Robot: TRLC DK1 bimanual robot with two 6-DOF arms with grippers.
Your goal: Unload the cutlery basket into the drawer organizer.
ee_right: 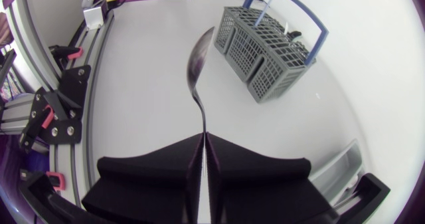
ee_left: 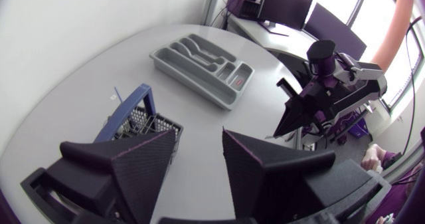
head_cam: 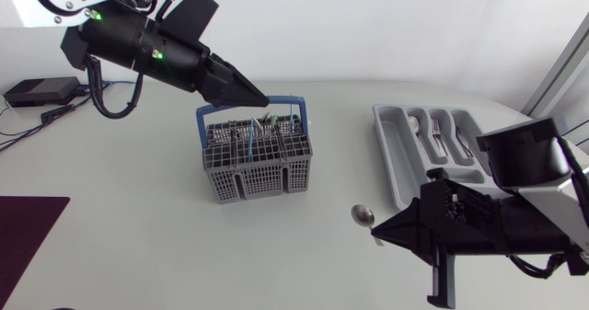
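The grey cutlery basket [head_cam: 258,163] with a blue handle stands mid-table, several pieces of cutlery [head_cam: 267,124] upright in it. My left gripper [head_cam: 260,97] hangs over its back edge, open, with nothing between its fingers; in the left wrist view the left gripper [ee_left: 198,137] has the basket [ee_left: 143,121] just below and ahead. The grey organizer [head_cam: 391,158] lies at the right with some cutlery [head_cam: 438,137] in its slots. In front of it, my right gripper [head_cam: 379,233] is shut on the handle of a spoon [head_cam: 363,216]. From the right gripper [ee_right: 204,136] the spoon [ee_right: 198,61] sticks out bowl first, toward the basket [ee_right: 272,48].
A black box [head_cam: 41,91] with cables sits at the far left. A dark purple mat [head_cam: 28,227] lies at the front left corner. The organizer [ee_left: 202,68] and my right arm [ee_left: 319,98] show beyond the basket in the left wrist view.
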